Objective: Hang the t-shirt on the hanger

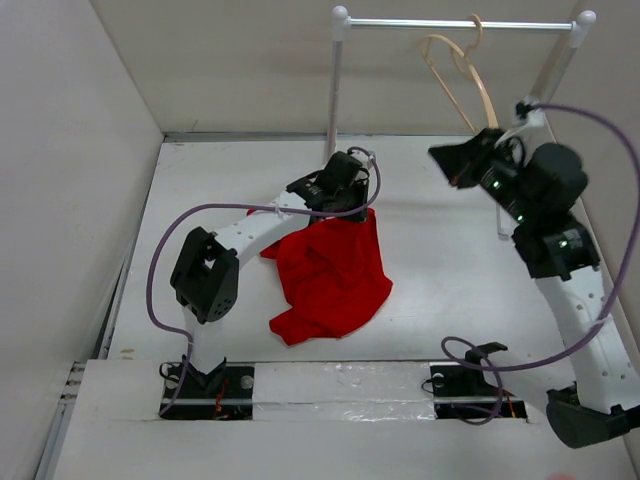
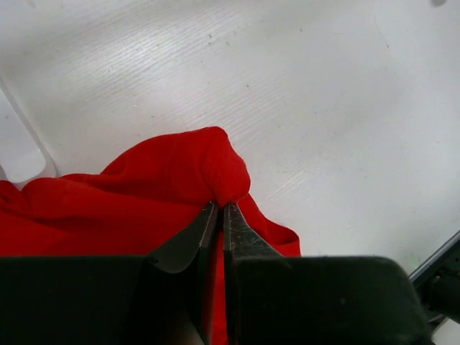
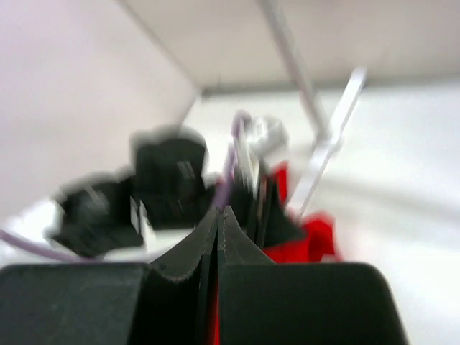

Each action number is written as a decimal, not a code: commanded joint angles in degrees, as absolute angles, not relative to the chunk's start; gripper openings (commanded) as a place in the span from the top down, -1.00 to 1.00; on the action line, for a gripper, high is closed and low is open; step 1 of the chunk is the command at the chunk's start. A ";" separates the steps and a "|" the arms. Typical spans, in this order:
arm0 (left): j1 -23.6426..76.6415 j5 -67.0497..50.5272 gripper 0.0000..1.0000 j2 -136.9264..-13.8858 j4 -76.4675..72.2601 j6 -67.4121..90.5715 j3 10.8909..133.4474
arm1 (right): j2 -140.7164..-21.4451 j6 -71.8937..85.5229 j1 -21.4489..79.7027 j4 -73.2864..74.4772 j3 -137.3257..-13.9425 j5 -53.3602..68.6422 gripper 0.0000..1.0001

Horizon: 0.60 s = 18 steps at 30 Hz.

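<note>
The red t-shirt [image 1: 330, 270] hangs bunched from my left gripper [image 1: 345, 212], its lower part resting on the table. In the left wrist view the left gripper [image 2: 219, 205] is shut on a fold of the t-shirt [image 2: 144, 201]. The beige wooden hanger [image 1: 462, 70] hangs by its hook on the white rail [image 1: 460, 22] at the back right. My right gripper [image 1: 440, 156] is raised just below the hanger, pointing left, shut with nothing in it. The right wrist view is blurred; the right gripper [image 3: 218, 210] is shut there, with the t-shirt [image 3: 309, 244] beyond it.
The rail stands on two white posts, one at the back centre [image 1: 335, 90] and one at the right [image 1: 555, 70]. White walls close the table on the left and back. A purple cable [image 1: 610, 200] loops around the right arm.
</note>
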State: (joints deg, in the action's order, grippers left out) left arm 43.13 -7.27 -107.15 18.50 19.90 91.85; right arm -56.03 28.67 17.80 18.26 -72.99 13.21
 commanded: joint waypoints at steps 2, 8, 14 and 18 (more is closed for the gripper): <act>43.07 -11.16 1.00 -104.24 15.21 21.53 90.79 | -68.70 15.92 10.65 30.29 -98.03 5.11 0.97; 44.74 -10.90 1.00 -102.05 14.51 20.48 88.87 | -85.92 9.59 0.46 36.13 -123.74 3.42 -0.23; 44.74 -11.95 1.00 -100.11 12.57 20.57 86.49 | -98.34 5.72 -2.72 44.82 -136.05 8.97 -0.49; 44.74 -11.87 1.00 -99.49 12.48 20.21 85.26 | -98.44 3.34 -2.72 40.71 -132.73 8.89 -0.51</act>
